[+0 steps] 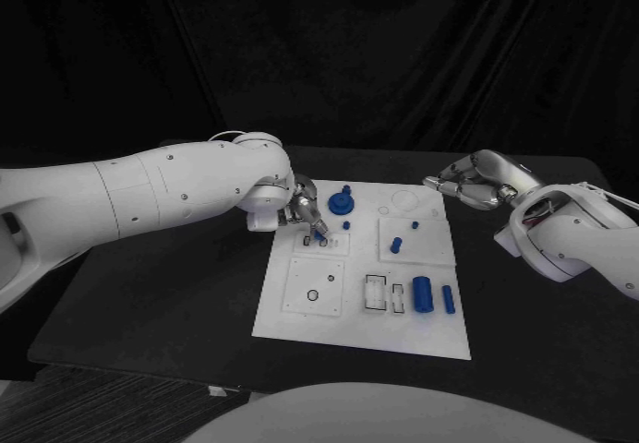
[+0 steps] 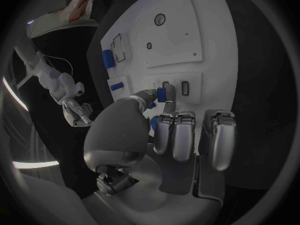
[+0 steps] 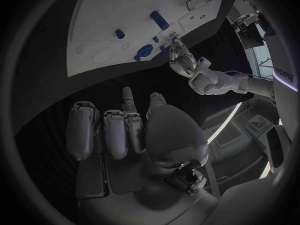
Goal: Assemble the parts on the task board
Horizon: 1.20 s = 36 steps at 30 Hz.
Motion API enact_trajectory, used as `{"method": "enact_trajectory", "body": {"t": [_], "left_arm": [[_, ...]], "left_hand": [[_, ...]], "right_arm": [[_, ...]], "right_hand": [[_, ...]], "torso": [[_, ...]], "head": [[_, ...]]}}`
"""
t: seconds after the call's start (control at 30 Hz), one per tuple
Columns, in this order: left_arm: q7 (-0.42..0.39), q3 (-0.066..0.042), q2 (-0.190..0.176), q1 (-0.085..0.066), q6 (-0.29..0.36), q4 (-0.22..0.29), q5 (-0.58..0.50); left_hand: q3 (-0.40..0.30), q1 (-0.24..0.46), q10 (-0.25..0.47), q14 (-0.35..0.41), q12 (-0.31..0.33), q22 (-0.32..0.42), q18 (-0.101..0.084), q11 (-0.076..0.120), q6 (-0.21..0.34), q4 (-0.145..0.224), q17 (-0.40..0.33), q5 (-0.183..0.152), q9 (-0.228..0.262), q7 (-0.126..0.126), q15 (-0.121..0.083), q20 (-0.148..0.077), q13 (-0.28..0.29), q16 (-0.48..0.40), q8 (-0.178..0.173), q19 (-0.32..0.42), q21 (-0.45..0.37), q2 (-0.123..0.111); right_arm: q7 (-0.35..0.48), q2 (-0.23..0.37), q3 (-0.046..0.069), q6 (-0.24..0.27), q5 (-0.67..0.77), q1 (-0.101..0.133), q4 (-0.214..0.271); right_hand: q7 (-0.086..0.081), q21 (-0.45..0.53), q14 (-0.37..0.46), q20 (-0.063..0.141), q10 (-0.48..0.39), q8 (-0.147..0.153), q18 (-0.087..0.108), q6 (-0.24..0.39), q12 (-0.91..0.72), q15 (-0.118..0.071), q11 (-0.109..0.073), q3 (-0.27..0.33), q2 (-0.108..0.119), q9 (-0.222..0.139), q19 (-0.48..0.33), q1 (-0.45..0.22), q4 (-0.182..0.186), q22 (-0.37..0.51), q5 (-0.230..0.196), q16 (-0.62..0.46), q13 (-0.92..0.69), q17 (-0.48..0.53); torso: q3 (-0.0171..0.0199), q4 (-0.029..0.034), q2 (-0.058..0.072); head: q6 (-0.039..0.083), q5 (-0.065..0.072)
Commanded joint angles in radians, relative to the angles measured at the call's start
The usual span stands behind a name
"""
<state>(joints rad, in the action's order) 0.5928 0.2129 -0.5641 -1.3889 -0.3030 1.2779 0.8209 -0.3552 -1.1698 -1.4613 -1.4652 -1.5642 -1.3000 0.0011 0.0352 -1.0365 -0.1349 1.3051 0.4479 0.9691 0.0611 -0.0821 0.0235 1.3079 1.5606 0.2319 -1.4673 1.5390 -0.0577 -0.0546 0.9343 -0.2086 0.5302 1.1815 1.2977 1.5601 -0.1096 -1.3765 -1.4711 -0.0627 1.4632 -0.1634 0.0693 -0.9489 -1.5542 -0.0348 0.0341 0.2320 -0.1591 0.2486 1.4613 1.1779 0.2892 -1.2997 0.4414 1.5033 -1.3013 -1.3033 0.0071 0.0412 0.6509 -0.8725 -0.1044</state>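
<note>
The white task board (image 1: 304,318) lies in the middle of the black table. My left hand (image 1: 295,214) hovers over its far left part and pinches a small blue part (image 2: 162,93) between thumb and a finger, right above two narrow slots (image 2: 184,88). A round blue knob (image 1: 343,200) and small blue pegs (image 1: 395,245) stand on the board's far half. A blue cylinder (image 1: 422,293) and a shorter blue piece (image 1: 448,298) lie near the front right. My right hand (image 1: 473,185) hangs off the board's far right corner, fingers loosely bent, holding nothing.
Dark outlined recesses (image 1: 377,292) sit beside the blue cylinder, and a square plate with a small ring (image 1: 313,295) is at the board's front left. Black table (image 1: 174,305) surrounds the board on all sides.
</note>
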Motion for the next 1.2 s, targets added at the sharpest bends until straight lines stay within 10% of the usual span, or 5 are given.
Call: {"method": "enact_trajectory", "body": {"t": [0.03, 1.2], "left_arm": [[-0.002, -0.001, 0.0, 0.005, -0.016, 0.003, -0.009], [-0.007, -0.001, -0.001, 0.028, 0.01, 0.002, -0.009]], "left_hand": [[-0.128, 0.012, -0.109, -0.106, -0.007, -0.247, 0.011, 0.004, -0.027, 0.031, 0.266, 0.03, 0.004, -0.029, -0.007, 0.002, 0.263, 0.01, -0.001, -0.076, -0.006, 0.016], [-0.135, 0.014, -0.109, -0.106, -0.007, -0.245, 0.012, 0.004, -0.026, 0.037, 0.266, 0.033, 0.003, -0.029, -0.007, 0.001, 0.263, 0.01, -0.004, -0.074, -0.01, 0.021]], "right_arm": [[-0.008, 0.001, 0.001, 0.01, 0.002, -0.002, 0.002], [-0.012, 0.003, 0.001, 0.003, 0.002, -0.005, -0.001]], "right_hand": [[-0.003, 0.011, -0.075, -0.007, 0.108, 0.009, -0.018, 0.001, -0.017, -0.002, 0.0, 0.019, 0.002, -0.013, 0.03, 0.021, -0.007, -0.202, 0.018, 0.002, -0.27, -0.149], [-0.003, 0.011, -0.075, -0.007, 0.108, 0.009, -0.018, 0.001, -0.017, -0.002, 0.0, 0.019, 0.002, -0.013, 0.03, 0.021, -0.007, -0.202, 0.018, 0.002, -0.27, -0.149]], "torso": [[0.0, 0.0012, 0.0], [-0.0002, 0.0, 0.0]], "head": [[0.0, 0.001], [0.0, 0.001]]}}
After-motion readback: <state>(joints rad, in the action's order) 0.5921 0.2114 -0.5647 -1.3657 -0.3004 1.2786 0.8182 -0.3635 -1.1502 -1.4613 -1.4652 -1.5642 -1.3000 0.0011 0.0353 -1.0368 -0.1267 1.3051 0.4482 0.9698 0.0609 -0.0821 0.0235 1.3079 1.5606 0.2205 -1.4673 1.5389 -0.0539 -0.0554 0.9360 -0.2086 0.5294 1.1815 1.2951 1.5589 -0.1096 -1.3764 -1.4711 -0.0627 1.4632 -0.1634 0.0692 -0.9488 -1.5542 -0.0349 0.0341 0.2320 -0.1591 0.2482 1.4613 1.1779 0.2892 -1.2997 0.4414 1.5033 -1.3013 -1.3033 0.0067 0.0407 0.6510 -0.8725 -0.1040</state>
